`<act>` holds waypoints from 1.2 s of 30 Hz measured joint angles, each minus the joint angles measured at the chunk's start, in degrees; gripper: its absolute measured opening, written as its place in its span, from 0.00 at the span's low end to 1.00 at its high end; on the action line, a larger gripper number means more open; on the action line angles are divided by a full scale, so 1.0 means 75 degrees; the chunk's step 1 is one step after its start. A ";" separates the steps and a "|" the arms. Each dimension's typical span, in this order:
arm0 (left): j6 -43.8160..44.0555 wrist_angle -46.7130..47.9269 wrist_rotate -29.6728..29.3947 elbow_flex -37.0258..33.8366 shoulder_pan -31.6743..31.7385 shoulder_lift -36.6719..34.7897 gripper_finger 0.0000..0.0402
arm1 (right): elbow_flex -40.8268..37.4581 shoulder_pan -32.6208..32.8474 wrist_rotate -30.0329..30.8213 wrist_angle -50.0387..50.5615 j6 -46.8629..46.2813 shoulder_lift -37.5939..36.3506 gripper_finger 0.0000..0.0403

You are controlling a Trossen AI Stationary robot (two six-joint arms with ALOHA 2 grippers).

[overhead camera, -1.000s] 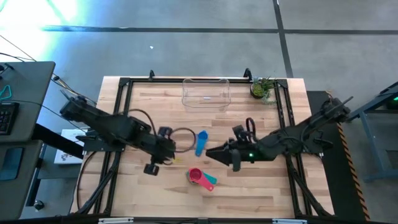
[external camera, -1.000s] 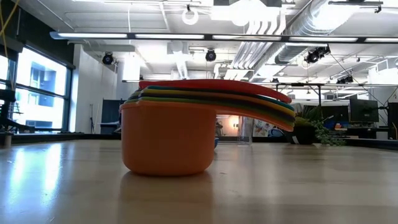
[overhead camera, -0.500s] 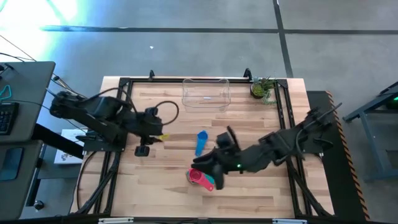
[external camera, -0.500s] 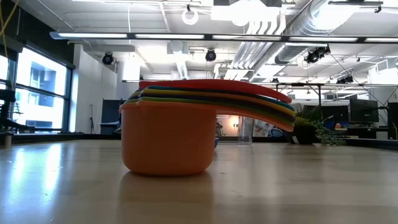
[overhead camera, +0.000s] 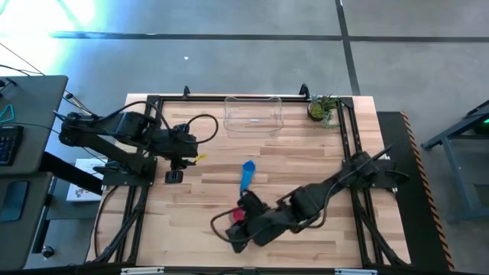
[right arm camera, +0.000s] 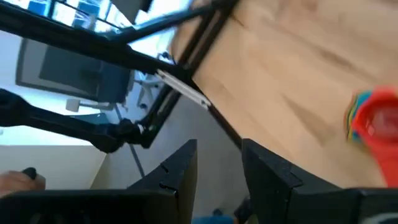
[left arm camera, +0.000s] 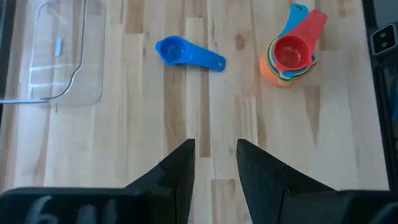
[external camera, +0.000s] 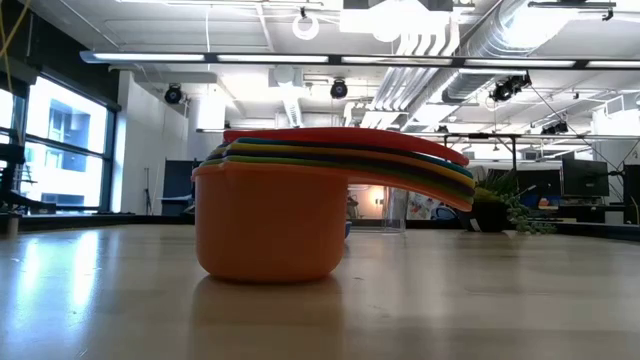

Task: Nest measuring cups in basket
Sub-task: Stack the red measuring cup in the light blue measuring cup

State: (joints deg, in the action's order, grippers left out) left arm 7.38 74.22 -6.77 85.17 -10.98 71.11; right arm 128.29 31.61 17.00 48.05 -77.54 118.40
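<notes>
Behind low view's stack (external camera: 300, 205): plant (external camera: 510, 210).

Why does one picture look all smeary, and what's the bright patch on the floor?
Right wrist view: smeared by motion blur, even the cup stack at its edge. High view: glare whitens the floor's top-left corner. Low view: the near cup stack is sharp.

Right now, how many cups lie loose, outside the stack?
1. The blue cup lies alone between the basket and the stack, where the right gripper is. None is in the basket; the stack's own count is unclear.
</notes>
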 joint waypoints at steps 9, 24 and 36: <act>-0.0009 0.0388 0.0001 0.0000 0.0251 0.0000 0.28 | 0.0005 0.0146 -0.0431 0.0147 -0.0957 0.0661 0.29; -0.0015 0.0366 0.0001 0.0000 0.0271 0.0000 0.28 | 0.0006 0.0374 -0.1152 0.0948 -0.2247 0.1584 0.29; -0.0015 0.0357 0.0001 0.0000 0.0271 0.0003 0.28 | 0.0009 0.0555 -0.1500 0.1485 -0.3141 0.2321 0.29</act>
State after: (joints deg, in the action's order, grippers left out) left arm 7.27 76.90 -6.76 85.17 -8.95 71.13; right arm 128.35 35.77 5.75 59.18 -101.10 135.81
